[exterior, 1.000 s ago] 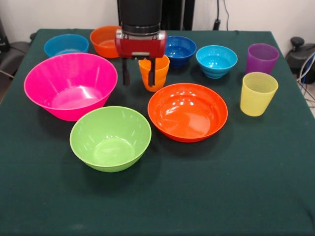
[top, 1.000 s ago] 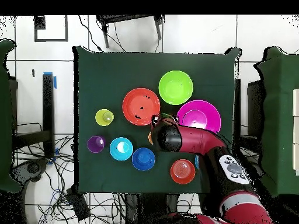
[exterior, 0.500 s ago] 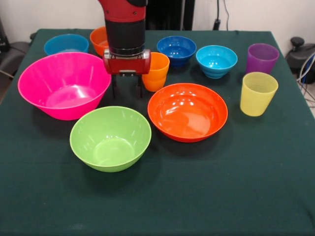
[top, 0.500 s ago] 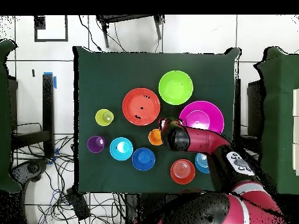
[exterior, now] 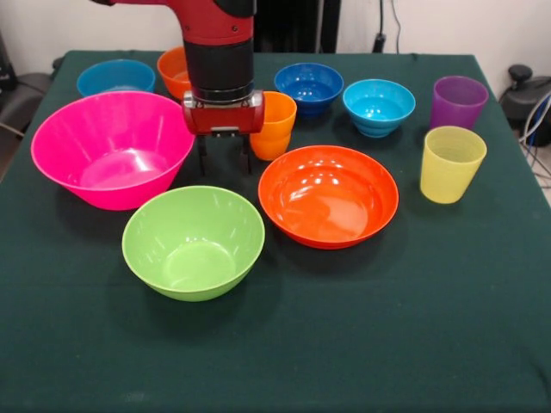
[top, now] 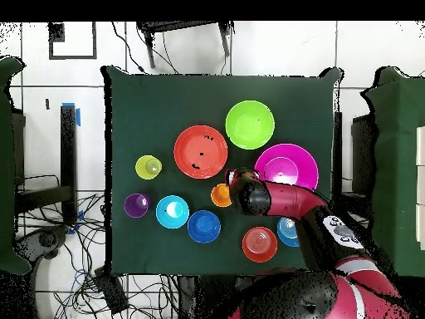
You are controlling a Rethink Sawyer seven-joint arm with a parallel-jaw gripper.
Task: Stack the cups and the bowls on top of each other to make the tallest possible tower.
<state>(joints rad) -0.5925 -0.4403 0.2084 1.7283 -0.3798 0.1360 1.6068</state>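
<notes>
The claw (exterior: 222, 157) hangs spread and empty between the big pink bowl (exterior: 112, 148) and the orange cup (exterior: 274, 126). No tower stands; every bowl and cup sits apart on the bench (exterior: 413, 310).

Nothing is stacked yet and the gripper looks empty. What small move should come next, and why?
Probably a short shift toward the pink bowl, setting one finger over its rim. The gripper hangs open and empty between that bowl and the orange cup, gripping neither. Every bowl and cup stands separately on the table, and the pink bowl, the widest, would suit as the base.
</notes>
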